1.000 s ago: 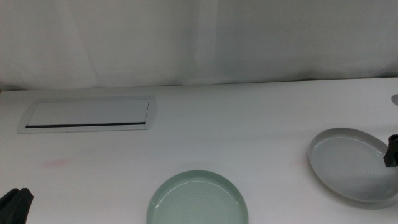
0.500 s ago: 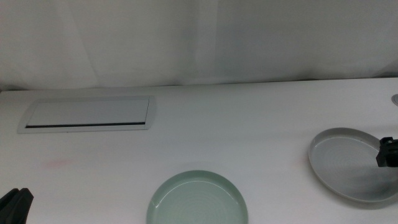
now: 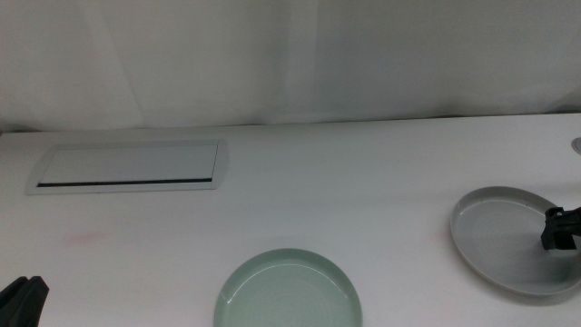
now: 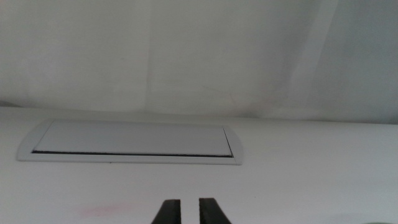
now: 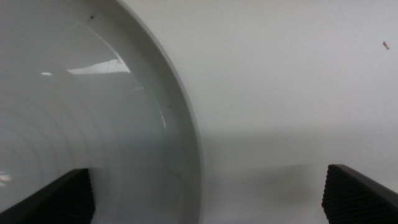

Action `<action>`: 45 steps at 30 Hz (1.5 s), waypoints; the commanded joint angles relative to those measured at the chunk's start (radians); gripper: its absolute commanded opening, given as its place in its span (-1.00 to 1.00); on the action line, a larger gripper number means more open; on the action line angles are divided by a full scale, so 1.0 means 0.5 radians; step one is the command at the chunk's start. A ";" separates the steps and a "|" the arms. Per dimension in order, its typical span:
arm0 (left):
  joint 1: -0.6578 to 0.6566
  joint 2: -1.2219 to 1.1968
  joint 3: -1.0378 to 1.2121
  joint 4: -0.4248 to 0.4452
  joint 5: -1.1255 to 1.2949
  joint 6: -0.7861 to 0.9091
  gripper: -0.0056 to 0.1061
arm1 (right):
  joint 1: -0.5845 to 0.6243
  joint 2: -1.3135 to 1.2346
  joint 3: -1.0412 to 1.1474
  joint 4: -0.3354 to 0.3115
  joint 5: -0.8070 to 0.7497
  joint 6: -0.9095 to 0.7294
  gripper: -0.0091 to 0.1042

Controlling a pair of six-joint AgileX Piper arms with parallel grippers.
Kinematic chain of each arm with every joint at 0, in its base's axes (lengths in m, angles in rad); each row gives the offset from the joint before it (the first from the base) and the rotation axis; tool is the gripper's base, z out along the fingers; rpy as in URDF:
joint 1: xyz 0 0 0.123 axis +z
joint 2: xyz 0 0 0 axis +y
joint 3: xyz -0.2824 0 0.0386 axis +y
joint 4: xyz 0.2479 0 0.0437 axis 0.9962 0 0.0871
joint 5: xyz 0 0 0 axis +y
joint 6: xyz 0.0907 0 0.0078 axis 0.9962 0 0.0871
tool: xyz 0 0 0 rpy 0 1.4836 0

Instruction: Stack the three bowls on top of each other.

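Grey, ringed, the bowl [image 3: 514, 240] sits near the table's [image 3: 363, 182] right edge in the middle view, with the right gripper [image 3: 561, 228] over its right side; the mint-green bowl [image 3: 289, 292] lies at the front edge, mid-table. Left wrist view: the left gripper [image 4: 189, 210] waits with jaws nearly closed, empty, facing the white panel [image 4: 132, 141]. Right wrist view: wide-open jaws straddle the grey bowl's rim, holding nothing.

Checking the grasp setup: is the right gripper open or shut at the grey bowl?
Open: the right gripper has its fingers spread wide, straddling the grey bowl rim.
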 commanded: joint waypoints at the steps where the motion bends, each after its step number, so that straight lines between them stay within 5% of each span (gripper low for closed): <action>1: 0.002 -0.013 0.074 -0.006 -0.002 0.001 -0.69 | -0.018 0.002 -0.004 0.000 -0.032 -0.013 0.95; 7: 0.002 -0.013 0.074 -0.006 0.002 0.001 -0.69 | -0.011 0.122 -0.004 0.000 -0.010 -0.013 0.64; 9: 0.002 -0.013 0.074 -0.006 0.002 0.001 -0.69 | -0.011 0.161 -0.004 0.021 -0.005 -0.013 0.35; 14: 0.002 -0.013 0.074 -0.006 0.025 0.001 -0.69 | -0.011 0.174 -0.004 0.021 -0.009 -0.019 -0.88; 39: 0.002 -0.013 0.074 -0.006 0.025 0.001 -0.69 | -0.011 -0.303 -0.022 0.104 0.133 -0.023 -0.88; 42: 0.002 -0.013 0.074 -0.006 0.025 0.001 -0.69 | -0.011 -0.365 -0.059 0.146 0.193 -0.036 -0.88; 45: 0.002 -0.013 0.074 -0.006 0.025 0.001 -0.69 | -0.015 -0.429 -0.109 0.335 0.248 -0.174 -0.88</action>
